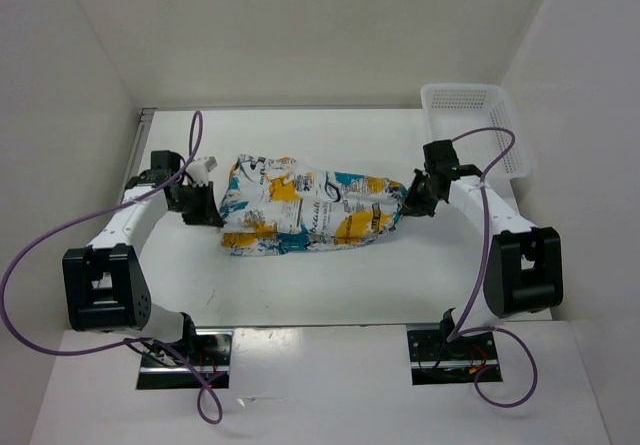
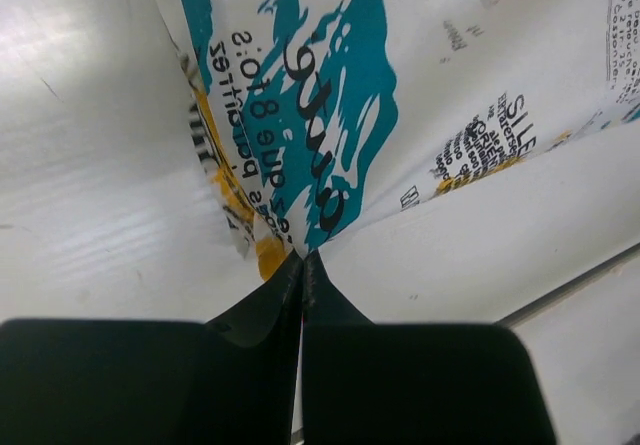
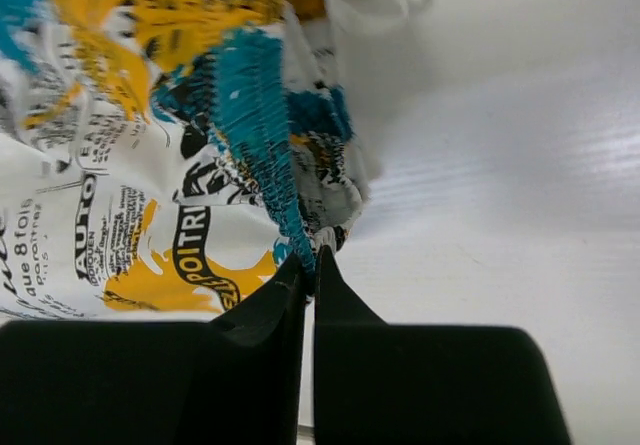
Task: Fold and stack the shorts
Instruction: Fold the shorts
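In the top external view, the soft white fabric shorts [image 1: 305, 215], printed with teal and yellow-orange blotches and small black lettering, lie crumpled and drawn out sideways in the middle of the flat white table [image 1: 330, 285], between the two arms. The black left gripper [image 1: 212, 208] sits at the cloth's left end and the black right gripper [image 1: 410, 198] at its right end, each touching the fabric. A white plastic mesh basket [image 1: 478, 125] stands at the far right corner of the table, apart from the shorts and beyond the right arm.

In the left wrist view, the left gripper [image 2: 303, 265] has its two black fingers pressed together, with a corner of the shorts [image 2: 340, 115] pinched at their tips. The fabric fans out from the pinch, showing a large teal blotch, black lettering and a bit of yellow-orange close to the fingertips. Bare table [image 2: 90, 195] shows on either side.

In the right wrist view, the right gripper [image 3: 311, 265] is likewise clamped tight, its tips nipping a gathered, ribbed teal edge of the shorts [image 3: 130, 185]. The cloth bunches to the left, and bare table [image 3: 500, 165] lies to the right.
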